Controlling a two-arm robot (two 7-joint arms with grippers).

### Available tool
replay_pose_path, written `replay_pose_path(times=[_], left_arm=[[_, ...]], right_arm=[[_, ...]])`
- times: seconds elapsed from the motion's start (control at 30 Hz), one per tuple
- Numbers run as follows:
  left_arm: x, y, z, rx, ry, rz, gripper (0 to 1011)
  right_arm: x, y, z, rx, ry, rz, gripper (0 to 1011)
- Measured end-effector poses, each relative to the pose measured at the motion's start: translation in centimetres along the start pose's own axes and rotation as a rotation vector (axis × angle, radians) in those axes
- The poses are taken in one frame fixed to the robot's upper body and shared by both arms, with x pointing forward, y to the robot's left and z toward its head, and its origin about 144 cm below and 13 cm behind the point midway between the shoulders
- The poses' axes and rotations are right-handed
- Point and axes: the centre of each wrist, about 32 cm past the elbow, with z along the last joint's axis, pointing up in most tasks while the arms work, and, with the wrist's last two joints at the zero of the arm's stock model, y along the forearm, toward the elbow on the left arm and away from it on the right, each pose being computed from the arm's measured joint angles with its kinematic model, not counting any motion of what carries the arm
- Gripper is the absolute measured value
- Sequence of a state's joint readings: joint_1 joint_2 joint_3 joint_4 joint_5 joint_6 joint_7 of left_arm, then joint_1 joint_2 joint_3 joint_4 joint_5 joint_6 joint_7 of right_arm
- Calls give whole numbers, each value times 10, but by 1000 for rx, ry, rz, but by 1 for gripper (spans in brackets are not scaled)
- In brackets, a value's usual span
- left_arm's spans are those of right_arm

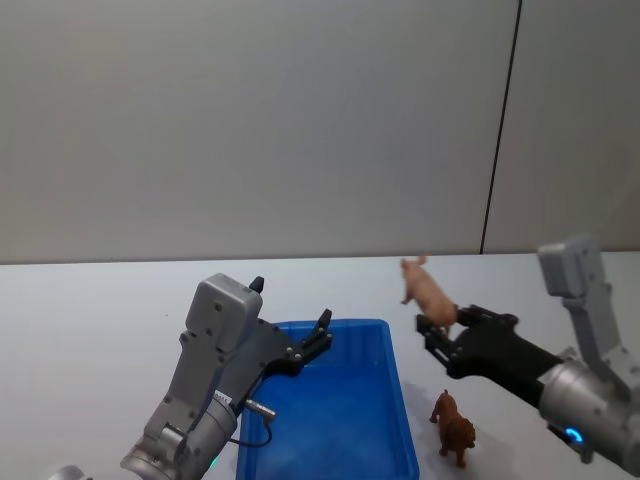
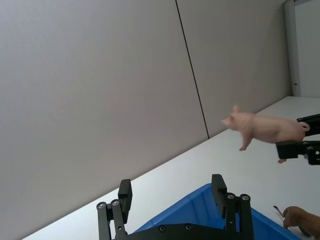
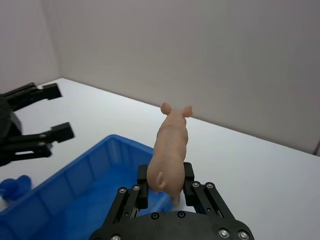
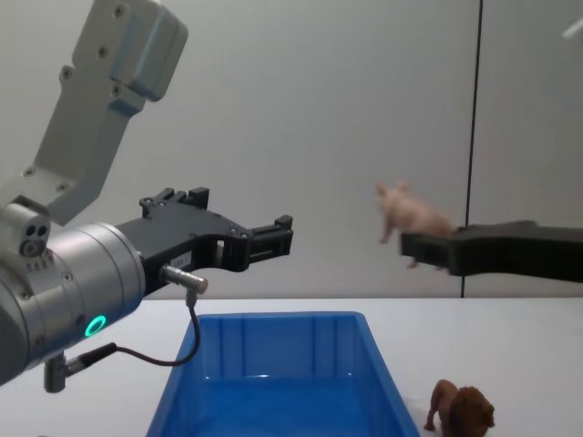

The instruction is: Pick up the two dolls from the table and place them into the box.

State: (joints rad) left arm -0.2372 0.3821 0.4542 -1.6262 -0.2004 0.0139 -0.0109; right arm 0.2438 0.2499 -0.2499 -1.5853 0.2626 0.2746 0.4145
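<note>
Bright blue rectangular plastic box [image 1: 340, 400] with sloped walls is sitting on the flat white tabletop [image 1: 90, 300], directly ahead of the robot. The left gripper [image 1: 291, 303] is hovering above the box's left rim, its fingers spread wide and holding nothing. The right gripper [image 1: 432, 332] is reaching in from the right, raised clear of the tabletop beside the box's far right corner, its fingers clamping the hindquarters of the pale pink plastic pig figurine [image 1: 428, 288]. The pig figurine is hanging in the air, snout pointing away from that gripper. The small brown plastic lion figurine [image 1: 455, 428] with a shaggy mane is standing upright on the tabletop, just right of the box, below the raised right gripper and apart from it.
</note>
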Motion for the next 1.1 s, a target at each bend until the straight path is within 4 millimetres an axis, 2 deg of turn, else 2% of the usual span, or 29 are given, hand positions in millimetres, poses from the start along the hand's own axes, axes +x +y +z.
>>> replay_pose_path(times=[0.23,0.3,0.33,0.4,0.5,0.53,0.9,1.1], left_arm=[[0,0,0,0,0,0,1001],[0,0,0,0,0,0,1001],[0,0,0,0,0,0,1001],[0,0,0,0,0,0,1001],[0,0,0,0,0,0,1002],[0,0,0,0,0,0,1001],[0,0,0,0,0,0,1001],[0,0,0,0,0,0,1001]], right_arm=[[-7,15,5,-28,3,95,387],[-10,20,5,-41,4,120,430],[-11,21,5,-43,4,128,490],[-13,24,4,-56,5,150,523],[-17,28,4,-68,4,171,668],[-17,29,3,-72,3,177,689],[-16,25,0,-70,-16,169,987],[-12,15,-3,-56,-27,134,1001]])
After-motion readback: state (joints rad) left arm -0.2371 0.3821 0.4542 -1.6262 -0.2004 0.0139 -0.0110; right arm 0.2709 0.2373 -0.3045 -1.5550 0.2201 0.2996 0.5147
